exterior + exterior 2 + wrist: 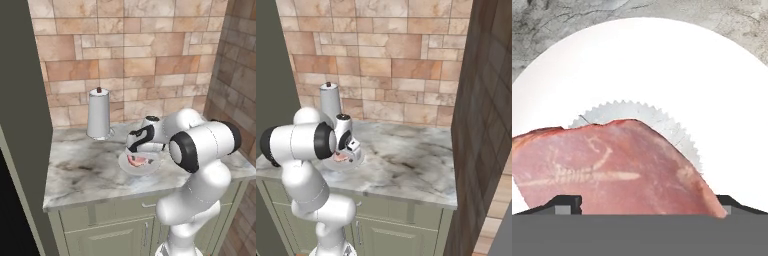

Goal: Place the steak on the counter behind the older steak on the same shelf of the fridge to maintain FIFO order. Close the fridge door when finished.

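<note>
The steak [612, 170], a pale pink half-round slab, lies on a white plate [662, 70] on the marbled counter [85, 170]. In the base views the steak [138, 160] [341, 156] sits on the plate [150, 170] directly beneath my hand. My gripper [647, 205] is down over it and open. One dark fingertip [567, 202] stands near the slab's left end and the other at its right edge. The gripper fingertips show below the hand in the base views. The older steak, the shelf and the fridge door are out of view.
A paper towel roll on a stand [98, 114] [330, 100] is at the back of the counter, left of the plate. A tall dark panel [20, 125] bounds the counter on the left, and a brick wall [481, 125] on the right. Sage-green cabinets [100, 230] are below.
</note>
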